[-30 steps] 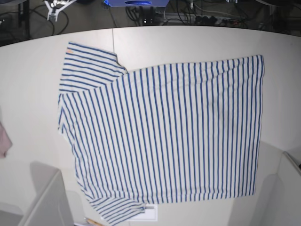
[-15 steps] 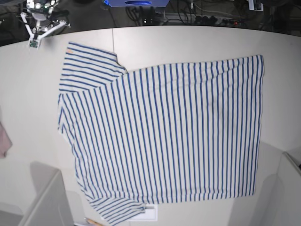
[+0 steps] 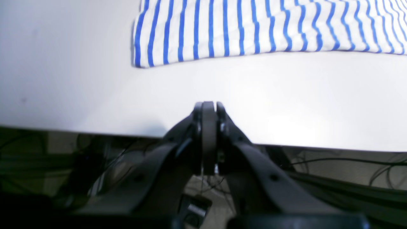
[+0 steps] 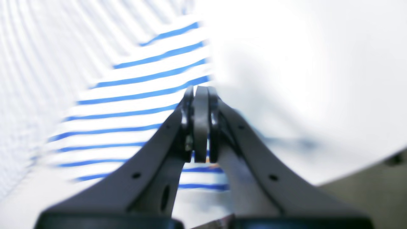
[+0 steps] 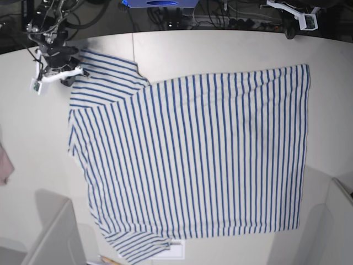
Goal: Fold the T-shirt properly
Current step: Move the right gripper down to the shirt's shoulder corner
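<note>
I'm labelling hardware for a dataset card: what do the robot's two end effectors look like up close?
Both match: the left end effector and right end effector have matte black curved fingers with small round holes, meeting around a thin grey pad. In the base view, white brackets sit on dark, cabled arms.

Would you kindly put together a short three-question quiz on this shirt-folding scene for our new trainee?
1. True or false: the T-shirt lies spread flat on the table.
2. Which claw is nearest a sleeve? A) right claw B) left claw C) neither
3. Fill in: both claws are ____ and grip nothing.

Key: 1 true. 2 A; the right claw hangs over the sleeve's edge, while the left claw hangs by the table's edge, apart from the hem corner. 3 shut.
</note>
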Motion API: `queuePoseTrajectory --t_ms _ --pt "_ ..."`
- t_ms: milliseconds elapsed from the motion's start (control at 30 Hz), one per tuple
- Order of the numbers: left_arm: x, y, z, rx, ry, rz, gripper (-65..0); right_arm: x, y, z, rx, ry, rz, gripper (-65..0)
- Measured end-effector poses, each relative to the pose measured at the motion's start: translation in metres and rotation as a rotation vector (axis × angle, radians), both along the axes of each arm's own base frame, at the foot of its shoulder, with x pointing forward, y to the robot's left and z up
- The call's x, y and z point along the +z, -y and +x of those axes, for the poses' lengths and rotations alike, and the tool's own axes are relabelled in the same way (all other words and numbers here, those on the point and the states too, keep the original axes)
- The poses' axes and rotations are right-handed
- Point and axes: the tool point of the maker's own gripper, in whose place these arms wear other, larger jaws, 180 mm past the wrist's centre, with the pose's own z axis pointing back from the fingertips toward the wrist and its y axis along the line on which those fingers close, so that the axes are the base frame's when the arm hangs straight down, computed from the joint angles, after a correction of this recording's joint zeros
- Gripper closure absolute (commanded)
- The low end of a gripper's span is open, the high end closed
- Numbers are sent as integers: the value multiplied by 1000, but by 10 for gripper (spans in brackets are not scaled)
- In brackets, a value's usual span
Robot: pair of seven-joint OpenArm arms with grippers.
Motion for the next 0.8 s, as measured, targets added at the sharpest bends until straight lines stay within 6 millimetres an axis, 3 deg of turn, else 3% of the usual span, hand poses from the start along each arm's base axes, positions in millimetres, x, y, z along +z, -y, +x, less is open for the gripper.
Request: queuePoseTrajectory --t_ms 67,133,200,367,400,567,633,800 --pt "1 -2 3 -4 6 5 0 7 -3 3 -46 54 112 -5" --pt "2 -3 6 -1 16 9 0 14 1 4 -86 93 195 -143" --pt "2 -1 8 18 27 -21 0 17 11 -2 -124 85 242 -230" --pt "3 -5 13 97 46 -151 0 26 16 3 -149 107 376 -258" --pt "6 -6 18 91 57 -178 -28 21 17 2 -155 87 395 -264" --pt "11 -7 26 74 76 -217 -374 -3 33 -1 -167 2 422 -345" --pt "13 -13 25 86 76 -209 -457 -8 43 2 -179 -8 421 -356" --pt "23 -33 31 108 114 -154 -490 -29 52 -10 -212 -67 438 -356"
